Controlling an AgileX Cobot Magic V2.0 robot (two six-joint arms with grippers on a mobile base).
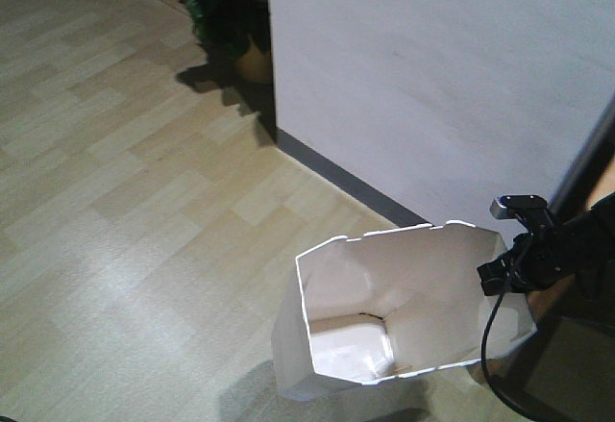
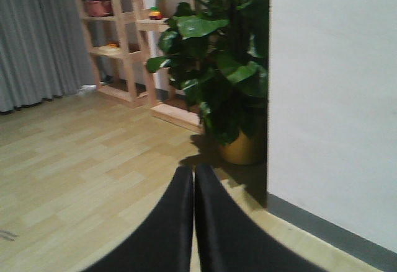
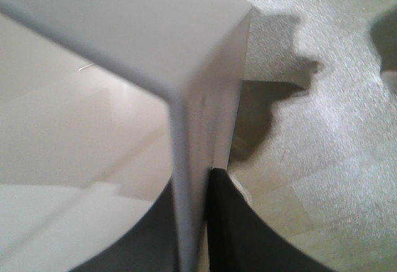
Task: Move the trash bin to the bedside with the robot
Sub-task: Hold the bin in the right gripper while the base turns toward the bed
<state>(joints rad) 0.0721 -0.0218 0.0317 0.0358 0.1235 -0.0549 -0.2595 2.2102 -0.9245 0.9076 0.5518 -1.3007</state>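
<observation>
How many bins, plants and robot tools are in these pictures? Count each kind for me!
trash bin: 1
potted plant: 1
robot tools: 2 (left tool, right tool)
Total: 4

Light wood-plank floor point(image 1: 115, 153); white wall point(image 1: 432, 76) with grey skirting point(image 1: 336, 176); potted plant point(image 2: 217, 67) at its corner; wooden shelves point(image 2: 118, 36); grey curtain point(image 2: 37, 36).
</observation>
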